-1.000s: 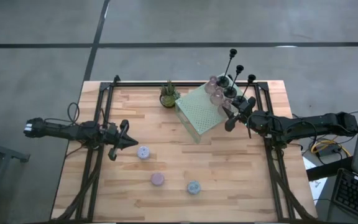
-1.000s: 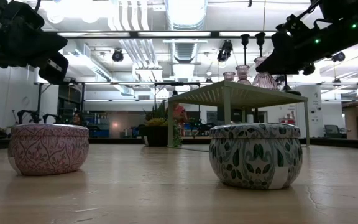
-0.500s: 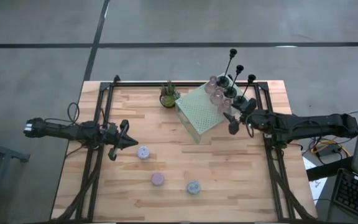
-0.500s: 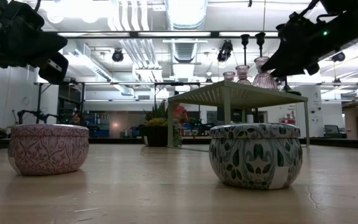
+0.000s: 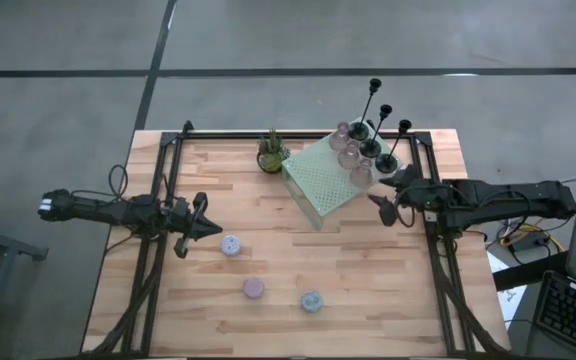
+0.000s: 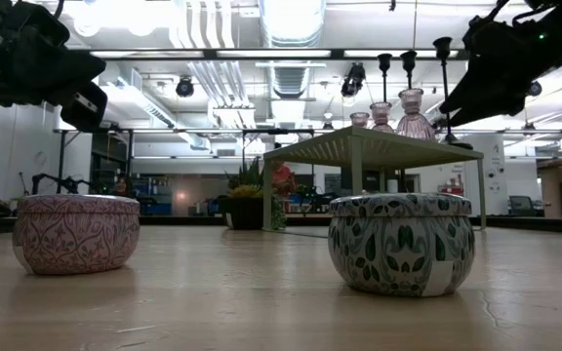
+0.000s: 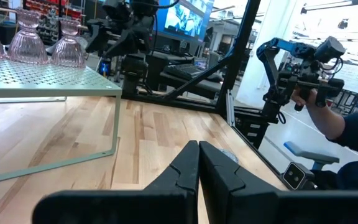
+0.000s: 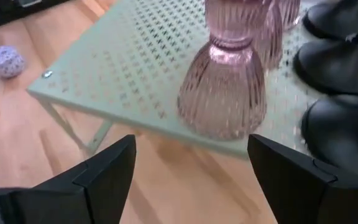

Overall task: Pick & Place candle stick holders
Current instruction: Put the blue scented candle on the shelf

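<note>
Left gripper (image 5: 202, 228) waits closed over the table's left side, near three pastel holders (image 5: 253, 288). To the right, pink glass cups (image 5: 360, 176) and black holders (image 5: 390, 160) stand on the green platform (image 5: 318, 185). Right gripper (image 5: 386, 203), jaws open and empty, sits just beside the nearest cup. Probably between placements; next comes drawing the right arm back from the platform. No readable writing.

2 dark jointed arms (image 5: 118, 211) with black cables, wedge-shaped fingers (image 8: 98, 177).
</note>
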Action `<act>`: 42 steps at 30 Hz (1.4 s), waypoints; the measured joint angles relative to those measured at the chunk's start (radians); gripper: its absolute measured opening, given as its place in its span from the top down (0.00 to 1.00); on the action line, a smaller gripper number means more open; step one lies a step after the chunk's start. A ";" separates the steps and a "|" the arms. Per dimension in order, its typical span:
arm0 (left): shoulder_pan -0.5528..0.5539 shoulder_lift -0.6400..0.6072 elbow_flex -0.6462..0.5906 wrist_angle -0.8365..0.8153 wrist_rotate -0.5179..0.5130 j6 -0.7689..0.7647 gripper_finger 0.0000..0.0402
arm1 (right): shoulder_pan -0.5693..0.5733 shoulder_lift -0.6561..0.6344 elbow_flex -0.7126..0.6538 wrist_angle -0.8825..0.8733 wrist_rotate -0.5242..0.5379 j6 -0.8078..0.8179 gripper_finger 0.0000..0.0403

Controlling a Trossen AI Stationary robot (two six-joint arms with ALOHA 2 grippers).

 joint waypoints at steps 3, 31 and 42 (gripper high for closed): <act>0.000 0.000 0.000 0.000 0.000 0.000 0.97 | 0.036 -0.004 0.003 -0.002 -0.026 0.031 0.26; 0.000 0.000 0.000 0.000 0.000 0.000 0.97 | 0.489 0.408 0.003 0.700 -0.165 0.081 0.06; 0.000 0.000 0.000 0.000 0.000 0.000 0.97 | 0.489 0.649 0.199 0.611 -0.210 0.003 0.01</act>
